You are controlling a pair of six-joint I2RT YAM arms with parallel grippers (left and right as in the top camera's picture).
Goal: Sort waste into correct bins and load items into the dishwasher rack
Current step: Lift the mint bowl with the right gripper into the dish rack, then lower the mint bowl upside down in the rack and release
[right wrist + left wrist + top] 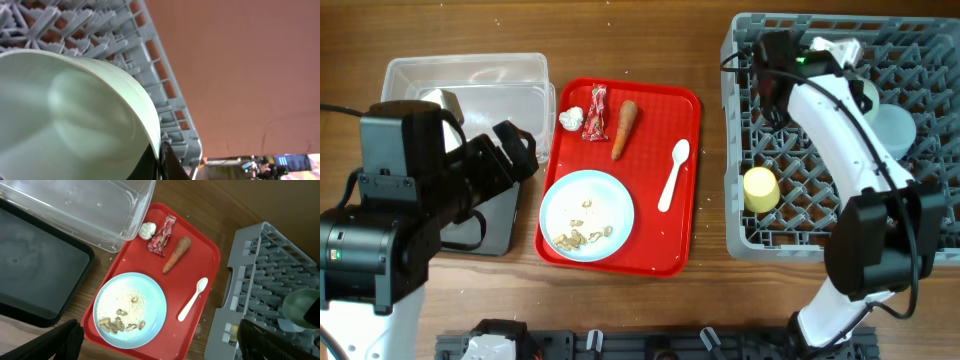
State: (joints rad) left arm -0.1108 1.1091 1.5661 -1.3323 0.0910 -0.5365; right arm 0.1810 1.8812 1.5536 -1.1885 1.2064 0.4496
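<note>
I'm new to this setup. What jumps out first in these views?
The red tray mid-table, carrying a blue plate of crumbs, a carrot stick, wrapper, paper ball and spoon. To its right, the grey rack holds a yellow cup, and the right gripper is shut on the rim of a green bowl there.

Bright, even light from above, shadows soft and faint; pale glare on the clear plastic tub (100,215); mint green bowl (65,110) close, soft-focused in right wrist view, dishwasher rack (105,30) behind it sharper
</note>
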